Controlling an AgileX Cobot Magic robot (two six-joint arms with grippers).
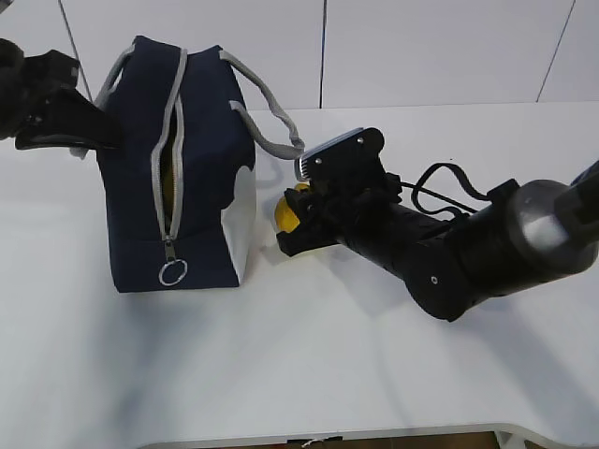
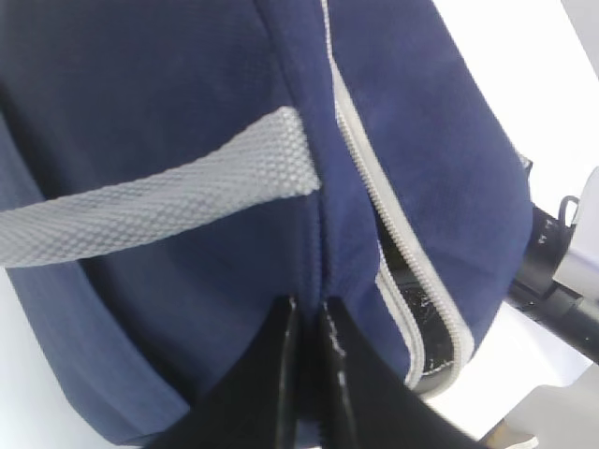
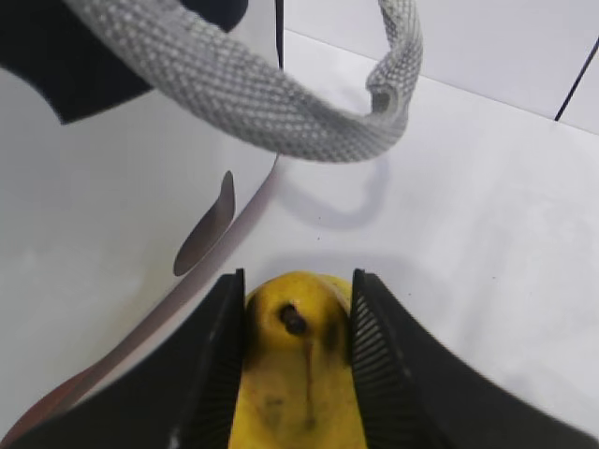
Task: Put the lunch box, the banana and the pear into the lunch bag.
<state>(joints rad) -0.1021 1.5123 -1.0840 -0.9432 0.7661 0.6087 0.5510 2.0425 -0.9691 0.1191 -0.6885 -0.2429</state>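
The navy lunch bag [image 1: 211, 140] stands on the white table, its grey zipper [image 1: 171, 168] partly open toward the camera, ring pull [image 1: 172, 272] low. Something yellow [image 1: 167, 182] shows in the slit; I cannot tell what it is. My left gripper [image 1: 98, 140] is shut on the bag's fabric [image 2: 187, 94] at its far-left end, fingertips [image 2: 285, 323] pinching a fold. My right gripper [image 1: 292, 221] is shut on the yellow pear [image 1: 284, 218] just right of the bag's white panel [image 3: 112, 234], low over the table. The pear's dark top hole [image 3: 294, 321] faces outward. The lunch box is hidden.
A grey webbing handle [image 3: 243, 103] loops over the table just ahead of the right gripper. The second handle [image 2: 159, 201] crosses the bag's side near the left gripper. The right arm [image 1: 487, 243] stretches across the table's right half. The table's front edge [image 1: 328, 438] is near.
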